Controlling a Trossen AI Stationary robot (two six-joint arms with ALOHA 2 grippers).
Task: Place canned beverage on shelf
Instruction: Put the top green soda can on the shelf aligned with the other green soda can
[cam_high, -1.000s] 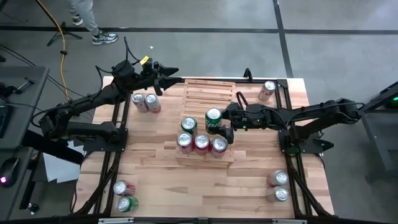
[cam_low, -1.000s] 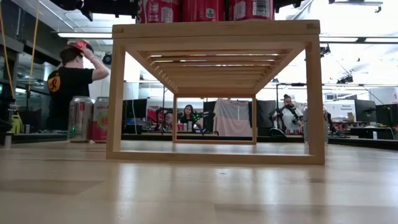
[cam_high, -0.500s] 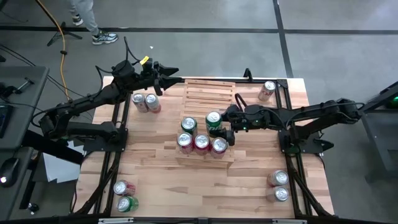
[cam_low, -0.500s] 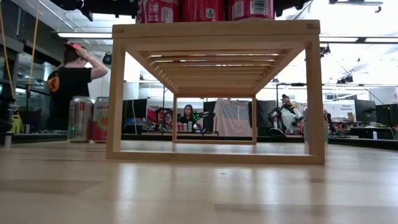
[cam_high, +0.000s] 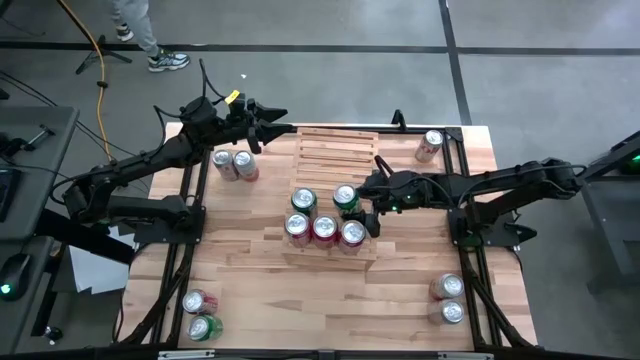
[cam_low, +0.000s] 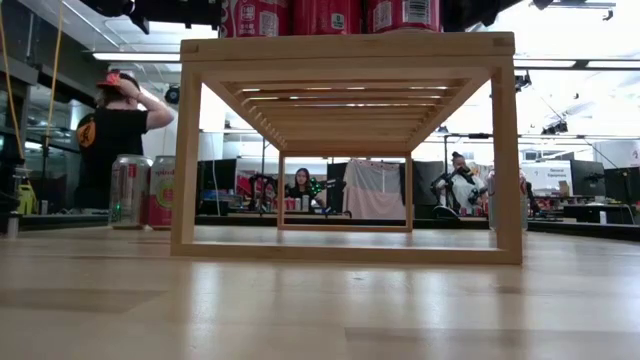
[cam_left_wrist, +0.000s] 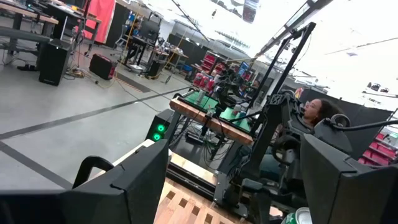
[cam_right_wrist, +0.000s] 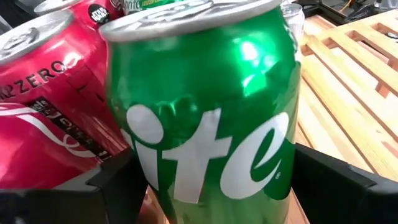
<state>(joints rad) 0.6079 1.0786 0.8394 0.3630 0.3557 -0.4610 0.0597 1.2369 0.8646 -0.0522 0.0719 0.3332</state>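
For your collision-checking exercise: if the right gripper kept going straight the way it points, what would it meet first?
The right gripper is shut on the green can and points left across the shelf. The second green can probably comes first, though the red cans stand close beside that line.

Right hand (cam_high: 362, 203) gripping upright green aluminium can (cam_high: 345, 198) over slatted pale-wood shelf (cam_high: 335, 150), four other cans alongside, left hand (cam_high: 275, 119) parked open at surface's (cam_high: 250, 270) far edge

We see two matte-black jointed arms (cam_high: 150, 165) with black cabling; the right arm (cam_high: 520, 180) shows a green indicator light.
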